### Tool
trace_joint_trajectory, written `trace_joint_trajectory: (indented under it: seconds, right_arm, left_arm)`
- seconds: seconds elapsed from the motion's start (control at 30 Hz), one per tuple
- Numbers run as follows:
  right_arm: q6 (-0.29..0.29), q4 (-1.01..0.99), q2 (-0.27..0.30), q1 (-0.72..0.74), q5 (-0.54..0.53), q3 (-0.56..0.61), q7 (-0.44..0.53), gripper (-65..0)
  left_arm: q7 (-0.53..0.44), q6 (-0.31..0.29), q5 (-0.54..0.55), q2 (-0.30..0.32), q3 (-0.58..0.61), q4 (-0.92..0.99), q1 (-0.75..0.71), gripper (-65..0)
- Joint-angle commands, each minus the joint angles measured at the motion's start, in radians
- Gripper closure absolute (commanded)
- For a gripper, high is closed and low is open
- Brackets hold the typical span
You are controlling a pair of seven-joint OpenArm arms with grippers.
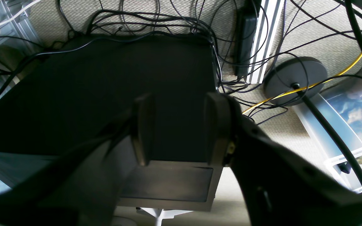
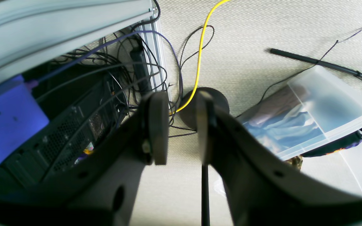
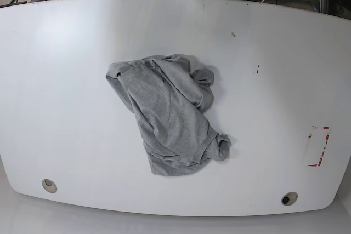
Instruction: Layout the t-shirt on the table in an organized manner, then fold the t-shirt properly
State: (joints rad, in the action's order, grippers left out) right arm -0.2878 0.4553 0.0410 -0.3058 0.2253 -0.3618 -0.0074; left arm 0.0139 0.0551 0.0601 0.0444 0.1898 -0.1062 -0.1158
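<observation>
A: How far along is it?

B: Nothing is done yet, by my reading. The t-shirt [image 3: 169, 117] lies crumpled at the table's [image 3: 66, 53] centre, trailing toward five o'clock.

A: And the grippers?

B: Both empty, off the table, aimed at the floor. The left gripper [image 1: 181, 131] stands moderately open, the right gripper [image 2: 181, 131] narrower. Spreading and folding remain.

It looks like a robotics lab: tangled cables [image 1: 156, 22], a computer case [image 2: 58, 138] and aluminium frame rails [image 1: 262, 40] stand on carpet [image 2: 262, 28].
</observation>
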Motion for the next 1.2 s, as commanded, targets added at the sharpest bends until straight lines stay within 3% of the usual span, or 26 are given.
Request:
trace_joint_trajectory:
  seconds: [0.0, 1.17]
  right_arm:
    - [-0.009, 0.001, 0.003, -0.003, 0.001, -0.004, 0.004, -14.5]
    - [-0.007, 0.006, 0.005, 0.0, 0.0, -0.001, -0.003, -14.4]
  left_arm:
    - [0.001, 0.008, -0.006, 0.004, 0.009, 0.005, -0.002, -23.9]
    - [0.001, 0.007, -0.003, 0.006, 0.008, -0.069, -0.01, -23.5]
